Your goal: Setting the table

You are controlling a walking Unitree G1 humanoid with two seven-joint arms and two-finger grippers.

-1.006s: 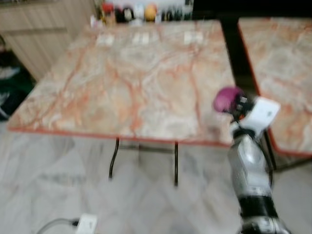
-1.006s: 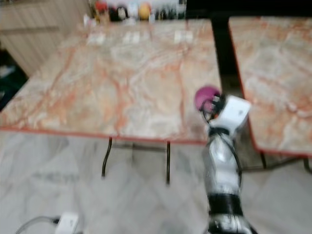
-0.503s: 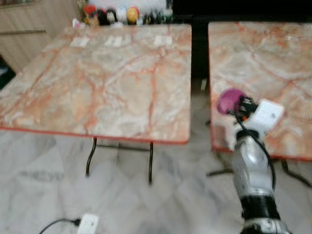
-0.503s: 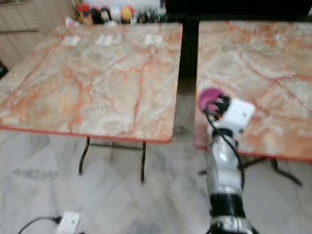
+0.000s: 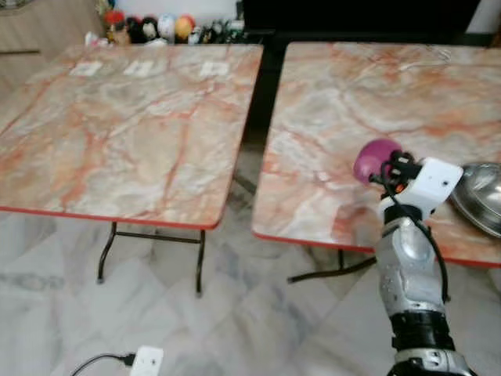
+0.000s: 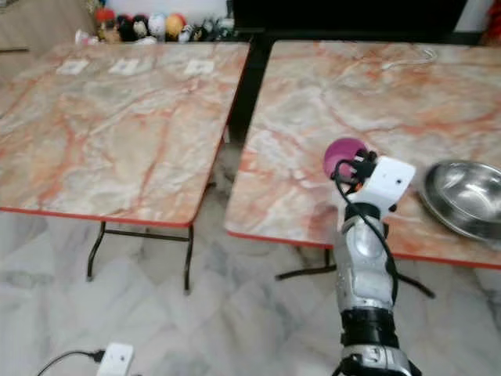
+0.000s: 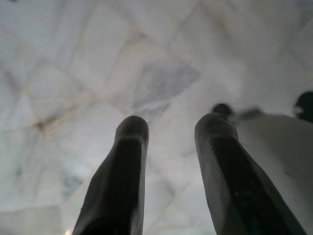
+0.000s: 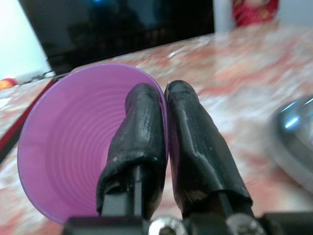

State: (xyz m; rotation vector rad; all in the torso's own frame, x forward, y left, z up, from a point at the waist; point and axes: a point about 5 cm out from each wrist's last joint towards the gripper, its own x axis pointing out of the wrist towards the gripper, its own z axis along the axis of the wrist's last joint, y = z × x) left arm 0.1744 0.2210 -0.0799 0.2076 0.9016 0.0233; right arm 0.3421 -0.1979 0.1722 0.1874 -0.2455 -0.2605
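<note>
Purple cup [image 8: 93, 142] rim pinched by right end effector [image 8: 166, 98]; steel bowl [image 6: 463, 196] beside; left end effector [image 7: 168, 128] parted.

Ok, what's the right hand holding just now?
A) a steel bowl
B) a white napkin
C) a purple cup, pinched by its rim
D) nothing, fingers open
C: the right hand is shut on the rim of the purple cup, one finger inside, one outside.

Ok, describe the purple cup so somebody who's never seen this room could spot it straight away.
Find the right-hand marble table of the two. Above its near edge, the right gripper pinches the purple cup by its rim, with a steel bowl on the table to its right. It is the one purple thing, and held, not resting.
</note>
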